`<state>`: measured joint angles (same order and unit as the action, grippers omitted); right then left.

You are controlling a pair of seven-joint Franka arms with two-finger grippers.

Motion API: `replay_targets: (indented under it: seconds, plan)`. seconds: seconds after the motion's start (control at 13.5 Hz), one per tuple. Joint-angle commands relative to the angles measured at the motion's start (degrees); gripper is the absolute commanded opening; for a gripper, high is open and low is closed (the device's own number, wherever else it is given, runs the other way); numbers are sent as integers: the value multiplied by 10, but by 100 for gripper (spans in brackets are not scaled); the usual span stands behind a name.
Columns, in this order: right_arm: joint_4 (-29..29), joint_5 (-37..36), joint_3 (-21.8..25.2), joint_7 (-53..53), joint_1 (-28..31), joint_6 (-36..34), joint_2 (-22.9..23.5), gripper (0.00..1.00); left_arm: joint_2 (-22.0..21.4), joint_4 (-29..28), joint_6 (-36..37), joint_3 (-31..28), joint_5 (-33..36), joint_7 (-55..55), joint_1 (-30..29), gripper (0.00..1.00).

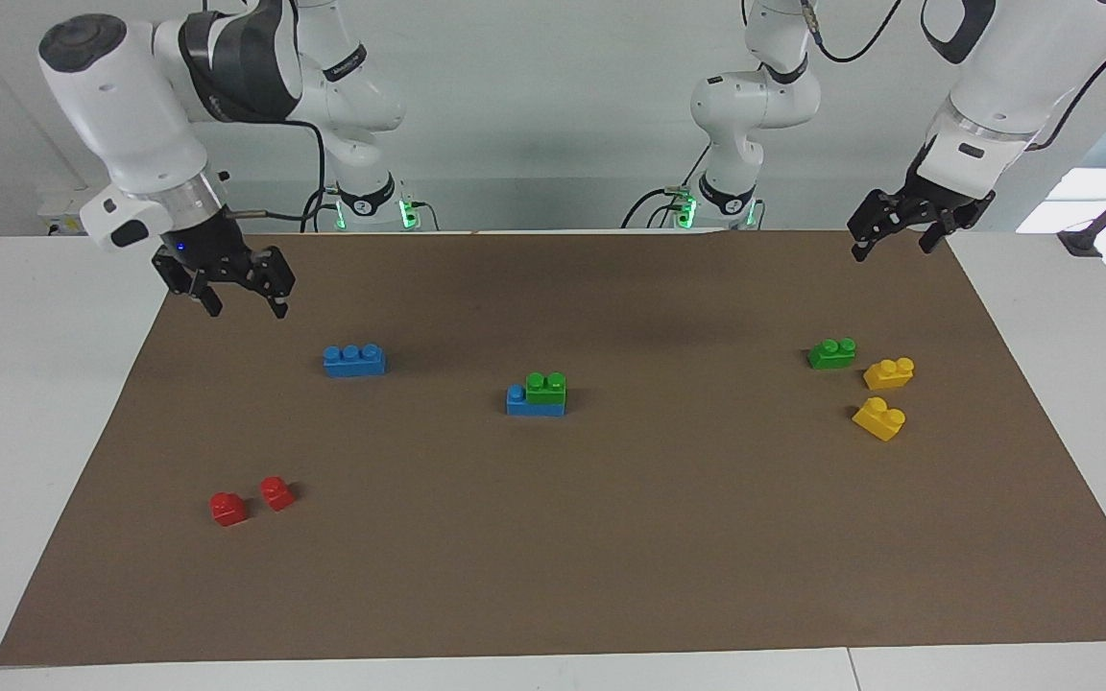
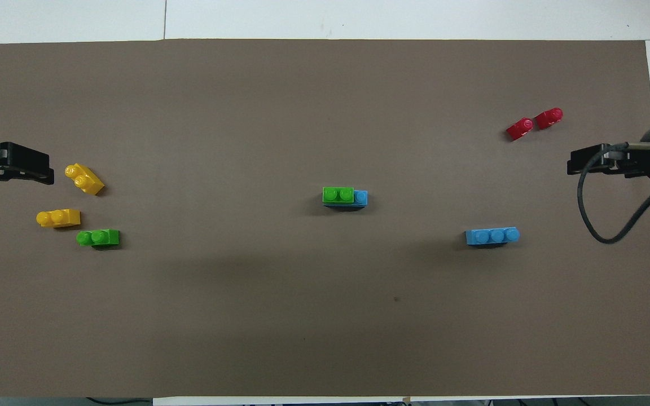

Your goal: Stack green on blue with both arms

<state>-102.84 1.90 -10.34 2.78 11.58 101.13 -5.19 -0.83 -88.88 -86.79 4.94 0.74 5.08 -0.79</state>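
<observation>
Stack: a small bright green plastic two-stud brick point(image 1: 546, 388) sits on a long bright blue plastic three-stud brick point(image 1: 534, 402) at the middle of the brown paper mat point(image 1: 611, 537), covering two studs and leaving one blue stud bare at the right arm's end.
Loose green: a second green two-stud brick point(image 1: 831, 353) lies toward the left arm's end, just beside two yellow two-stud bricks point(image 1: 883, 396), nearer the robots than both.
Loose blue: a second blue three-stud brick point(image 1: 353, 360) lies flat toward the right arm's end; two small red one-stud bricks point(image 1: 252, 501) lie farther from the robots.
Left gripper point(image 1: 894, 235): raised over the mat's edge at its own end, jaws spread, holding nothing.
Right gripper point(image 1: 241, 297): raised over the mat's edge at its own end, jaws spread, empty.
Step in hand: judged as one stack done, a second pair open — the left arm for the loose green, the right arm for the loose blue.
Doing it well: pinch the green across its short sides, come straight down clear of the nearest yellow brick, line studs up squarely before pressing — the blue held steady meanwhile.
</observation>
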Motion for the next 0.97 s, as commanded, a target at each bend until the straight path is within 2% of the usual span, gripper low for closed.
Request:
replay_targets:
  seconds: [0.0, 0.07, 0.89]
  plan:
    - [2, -12, -3, -21, 4, -7, -5, 91, 0, 5, -10, 21, -10, -46, -29, 100]
    - [11, -15, -3, -21, 3, -14, 0, 87, 0, 7, -11, 21, -11, -45, -29, 100]
    - [19, -15, -8, -23, -2, -39, 3, 90, -1, 16, 6, 16, -30, -39, -31, 100]
